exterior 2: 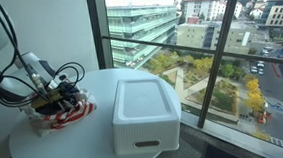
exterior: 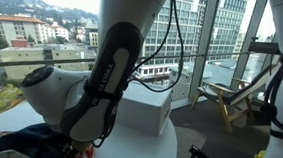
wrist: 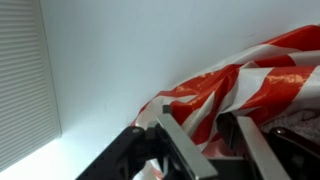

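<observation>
A red and white striped plastic bag lies bunched on the round white table (exterior 2: 66, 149), near its edge by the wall. In the wrist view my gripper (wrist: 195, 122) is down on the bag. Its two grey fingers (wrist: 180, 148) stand partly apart, with a fold of the striped plastic in the gap between them. They are not yet pinching the plastic. In an exterior view the gripper (exterior 2: 58, 97) hangs low over the bag (exterior 2: 72, 114), with black cables looping behind it. In the exterior view from behind the arm, the arm (exterior: 107, 77) hides the gripper.
A white lidded box (exterior 2: 144, 114) stands on the table beside the bag, towards the window; it also shows as the box (exterior: 144, 111) behind the arm. A white wall (wrist: 120, 50) is close behind the bag. A folding chair (exterior: 225, 100) stands by the glass.
</observation>
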`<action>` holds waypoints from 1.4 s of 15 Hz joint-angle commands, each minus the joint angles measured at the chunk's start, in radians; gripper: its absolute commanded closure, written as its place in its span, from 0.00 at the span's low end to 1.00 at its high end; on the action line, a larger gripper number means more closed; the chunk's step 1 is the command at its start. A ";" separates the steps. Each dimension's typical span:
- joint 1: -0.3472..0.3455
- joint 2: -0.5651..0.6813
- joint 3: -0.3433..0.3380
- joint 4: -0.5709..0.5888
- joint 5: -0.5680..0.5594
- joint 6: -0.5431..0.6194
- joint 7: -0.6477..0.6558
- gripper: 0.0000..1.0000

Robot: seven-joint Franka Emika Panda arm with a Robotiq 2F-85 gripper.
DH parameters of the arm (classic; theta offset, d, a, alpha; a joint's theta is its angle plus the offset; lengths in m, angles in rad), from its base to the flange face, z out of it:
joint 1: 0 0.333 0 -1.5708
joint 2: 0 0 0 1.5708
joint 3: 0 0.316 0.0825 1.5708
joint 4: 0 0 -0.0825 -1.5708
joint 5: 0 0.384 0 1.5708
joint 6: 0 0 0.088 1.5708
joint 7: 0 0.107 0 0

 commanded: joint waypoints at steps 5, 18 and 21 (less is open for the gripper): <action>-0.031 -0.024 0.030 0.009 -0.009 -0.090 0.008 1.00; -0.119 -0.133 0.129 0.180 0.030 -0.453 -0.105 1.00; -0.127 -0.127 0.137 0.237 0.010 -0.531 -0.132 1.00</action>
